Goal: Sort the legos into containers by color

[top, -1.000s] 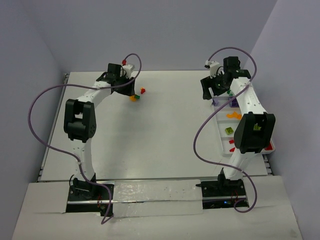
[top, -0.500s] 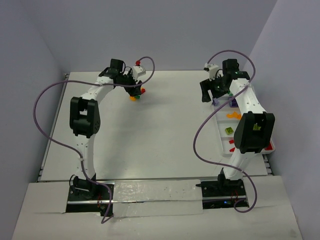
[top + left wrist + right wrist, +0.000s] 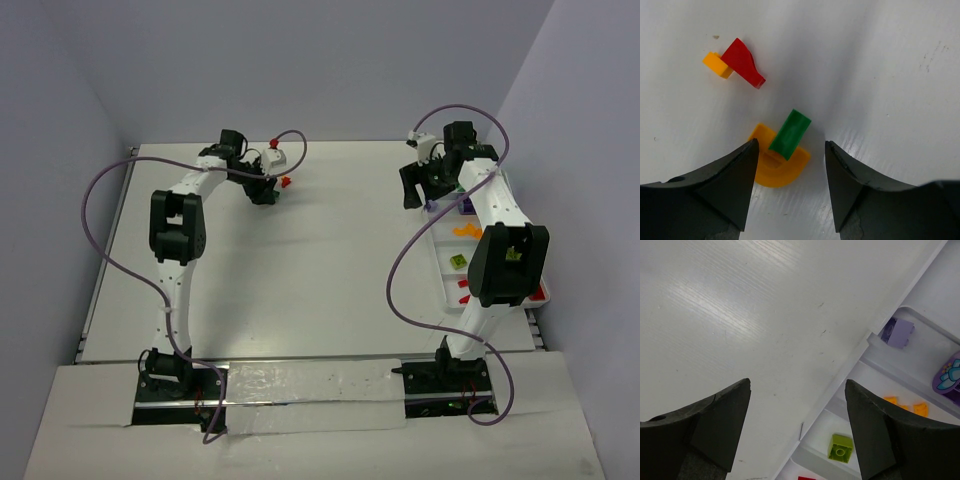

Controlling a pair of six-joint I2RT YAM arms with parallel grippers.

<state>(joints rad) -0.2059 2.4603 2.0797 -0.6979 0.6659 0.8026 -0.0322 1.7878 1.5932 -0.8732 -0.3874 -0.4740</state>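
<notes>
White counter (image 3: 320, 260) stretches across the whole scene before us. On our left, the left pincer (image 3: 790, 144) stands with its jaws apart and grips nothing. A green lego (image 3: 790, 134) lies across an orange arch (image 3: 777, 170), both between its fingertips, and a red piece (image 3: 744, 62) touching a small orange brick (image 3: 716, 63) lies further ahead. On our right, the right pincer (image 3: 797, 384) gapes wide and empty over the counter, just beside the tray (image 3: 837, 385). Its compartments hold a purple lego (image 3: 900, 333), orange legos (image 3: 905, 406) and a lime lego (image 3: 840, 446).
</notes>
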